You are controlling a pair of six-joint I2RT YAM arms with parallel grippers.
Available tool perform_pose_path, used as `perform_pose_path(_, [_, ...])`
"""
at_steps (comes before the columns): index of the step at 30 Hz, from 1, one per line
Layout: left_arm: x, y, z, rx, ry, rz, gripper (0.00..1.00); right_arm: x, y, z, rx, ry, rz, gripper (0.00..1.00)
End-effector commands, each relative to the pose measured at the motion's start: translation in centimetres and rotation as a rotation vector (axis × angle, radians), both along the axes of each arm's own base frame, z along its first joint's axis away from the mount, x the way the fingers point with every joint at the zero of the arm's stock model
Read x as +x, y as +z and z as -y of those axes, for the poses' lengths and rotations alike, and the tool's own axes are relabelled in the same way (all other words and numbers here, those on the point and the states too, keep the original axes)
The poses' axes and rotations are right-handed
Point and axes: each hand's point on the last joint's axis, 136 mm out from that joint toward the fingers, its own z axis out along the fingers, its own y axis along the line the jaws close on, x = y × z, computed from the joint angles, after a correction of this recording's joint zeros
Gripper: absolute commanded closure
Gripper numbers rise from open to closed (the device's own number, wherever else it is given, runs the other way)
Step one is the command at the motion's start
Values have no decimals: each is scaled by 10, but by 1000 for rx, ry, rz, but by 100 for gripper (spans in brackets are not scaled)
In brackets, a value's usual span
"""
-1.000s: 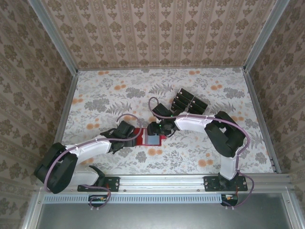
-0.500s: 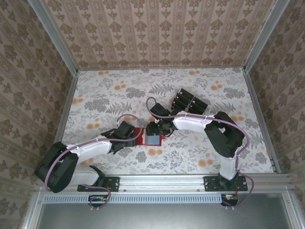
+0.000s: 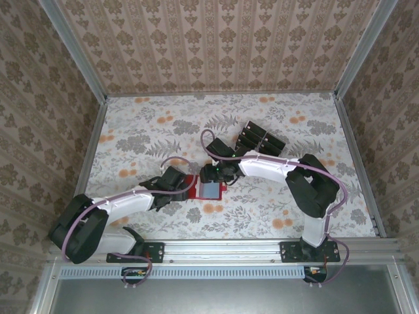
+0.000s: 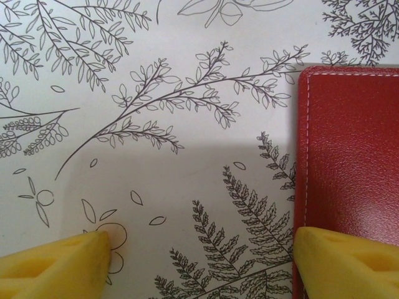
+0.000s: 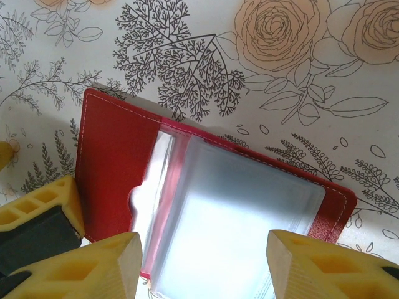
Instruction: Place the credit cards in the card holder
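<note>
Shifted a little closer over the card holder [image 3: 208, 191] since a second ago is the right gripper [image 3: 211, 175]; the left gripper [image 3: 175, 183] is hardly changed

Top view: the holder is laid open between both sets of fingers, while the credit cards [image 3: 258, 140] are left stacked well behind the right fingers, none carried. Left wrist view: the fingers are spread, one fingertip [image 4: 349, 261] set over the holder's red cover, judged to pin it flat, the other over bare table [image 4: 156, 174], with free room ahead. Right wrist view: the fingers are parted and nothing is grasped, the clear sleeves [image 5: 243, 212] being framed between them; the left gripper's finger [image 5: 43, 212] is seen on the red flap just beside them, so that side is judged tight, while the holder's far edge is unobstructed
</note>
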Motion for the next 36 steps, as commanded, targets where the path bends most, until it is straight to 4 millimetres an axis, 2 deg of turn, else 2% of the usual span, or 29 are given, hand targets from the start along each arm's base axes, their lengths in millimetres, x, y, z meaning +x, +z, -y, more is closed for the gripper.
perform_pose_path(1, [-11, -18, 10, -47, -27, -57, 19, -3, -15, 2, -39, 7, -22, 43])
perform_pose_path(6, [-10, -18, 11, -50, -27, -55, 19, -6, -32, -2, -39, 12, -60, 42])
perform_pose_path(10, [-10, -19, 13, -56, -29, -56, 19, -8, -37, -8, -13, 16, -87, 43])
perform_pose_path(22, [-10, -21, 21, -94, -39, -52, 19, -9, -31, -32, 69, 23, -115, 43])
perform_pose_path(28, [-8, -4, 17, -124, -20, 9, 19, -8, -29, -32, 75, 7, -111, 42])
perform_pose_path(36, [-11, 34, 13, -206, -36, 128, 18, -8, -24, -37, 109, -10, -112, 43])
